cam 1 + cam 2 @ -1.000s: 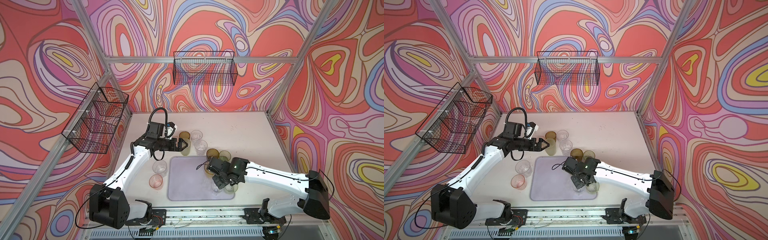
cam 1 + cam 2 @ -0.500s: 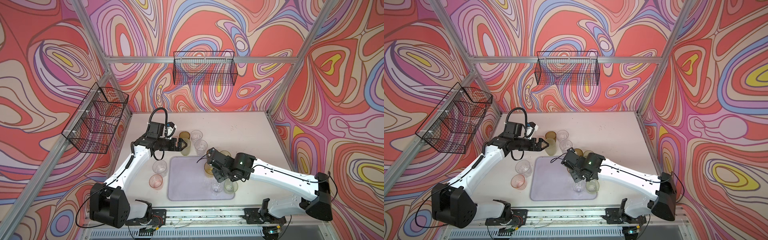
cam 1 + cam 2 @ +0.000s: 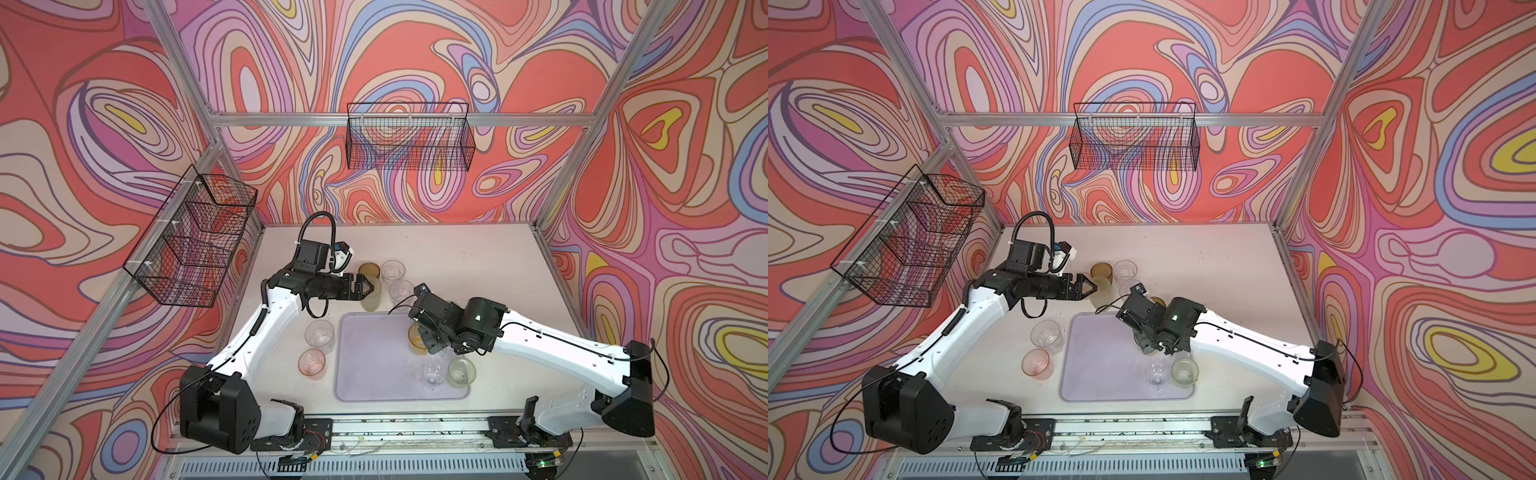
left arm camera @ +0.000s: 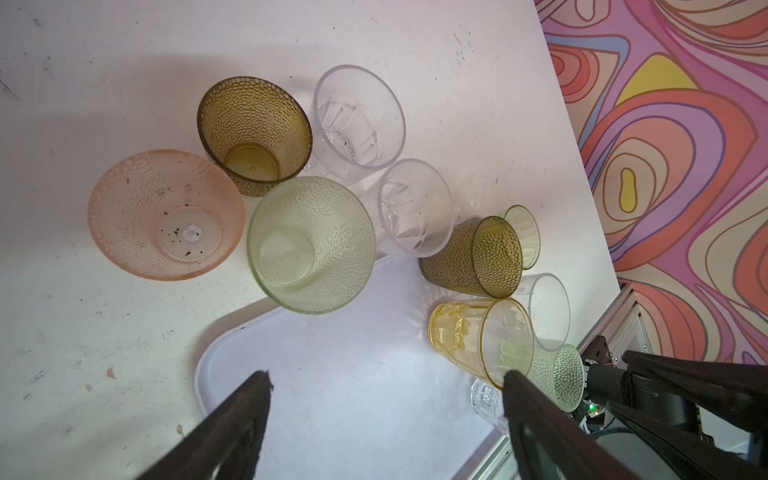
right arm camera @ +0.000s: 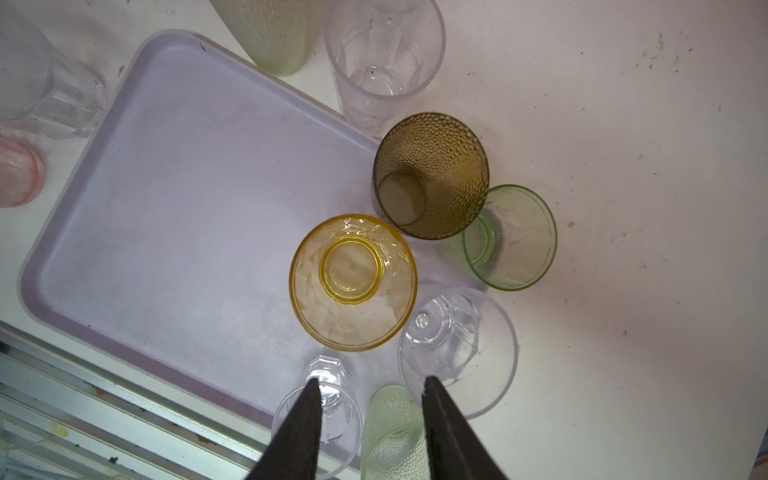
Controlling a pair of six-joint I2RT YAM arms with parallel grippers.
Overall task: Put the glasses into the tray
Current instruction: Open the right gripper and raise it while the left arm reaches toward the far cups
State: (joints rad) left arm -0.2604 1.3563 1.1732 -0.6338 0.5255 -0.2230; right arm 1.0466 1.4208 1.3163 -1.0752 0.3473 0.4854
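Right wrist view looks down on the front right corner of the large flat pale lilac plastic tray (image 5: 166, 208), which lies at the front of the white table (image 5: 623, 124). Two glasses stand upright there, just beside each other: a small clear faceted plastic tumbler (image 5: 338, 415) and a pale green dimpled plastic tumbler (image 5: 388, 424). The right gripper (image 5: 370, 384) hovers above them, its black fingers (image 5: 299, 436) moderately apart, holding nothing. In both top views a pink tumbler (image 3: 311, 363) and a clear ribbed tumbler (image 3: 320, 336) stand on the table left of the tray. Farther in, an amber-yellow faceted tumbler (image 5: 353, 282) sits on the tray by its right rim. A wide clear tumbler (image 5: 457, 345) stands just beside it; whether on tray or table I cannot tell. Off the tray's far right corner stand an olive-brown dimpled tumbler (image 5: 432, 174) and a short green smooth tumbler (image 5: 511, 237), close together. The left gripper (image 4: 386, 376) hangs over the tray's far left corner, jaws spread wide and empty. Just past its tips stands a tall pale green dimpled tumbler (image 4: 311, 245), then a peach-pink dimpled tumbler (image 4: 166, 214), a second olive-brown tumbler (image 4: 253, 137) and two more clear tumblers (image 4: 357, 120). Farthest, black wire mesh baskets (image 3: 409, 137) hang on the walls.
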